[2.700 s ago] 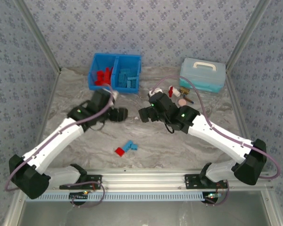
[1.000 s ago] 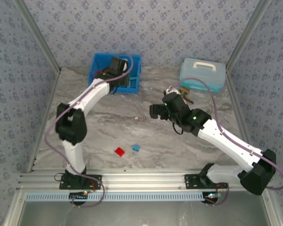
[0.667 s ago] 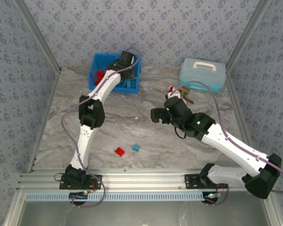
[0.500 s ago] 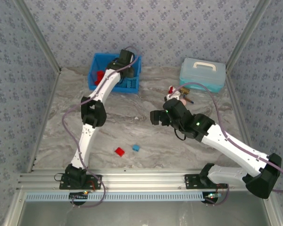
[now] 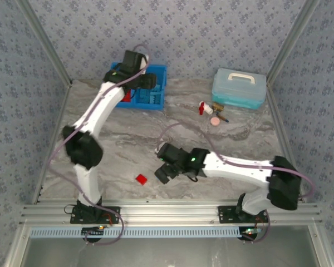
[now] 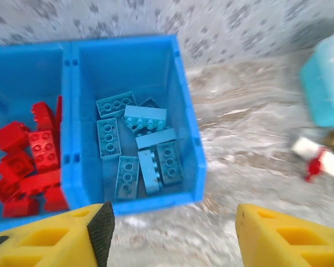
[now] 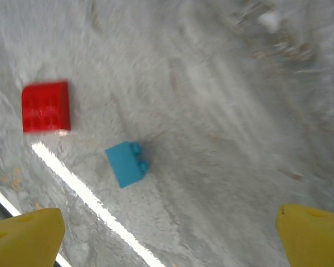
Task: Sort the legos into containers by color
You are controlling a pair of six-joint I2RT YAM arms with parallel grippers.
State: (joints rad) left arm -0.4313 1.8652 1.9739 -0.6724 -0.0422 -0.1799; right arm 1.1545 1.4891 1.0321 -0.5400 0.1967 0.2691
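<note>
Just ahead of the spread jaws of the left gripper point(image 6: 172, 236) sits the blue bin point(image 6: 189, 128), with red legos point(image 6: 28, 167) heaped in its left half and light blue legos point(image 6: 139, 150) in its right half, while one red lego point(image 7: 45, 107) and one blue lego point(image 7: 126, 163) lie apart ahead of the spread jaws of the right gripper point(image 7: 167, 239).

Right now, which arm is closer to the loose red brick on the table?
Right. The right gripper hovers open just beside the red brick; the left gripper is far off at the back, above the blue bin.
</note>
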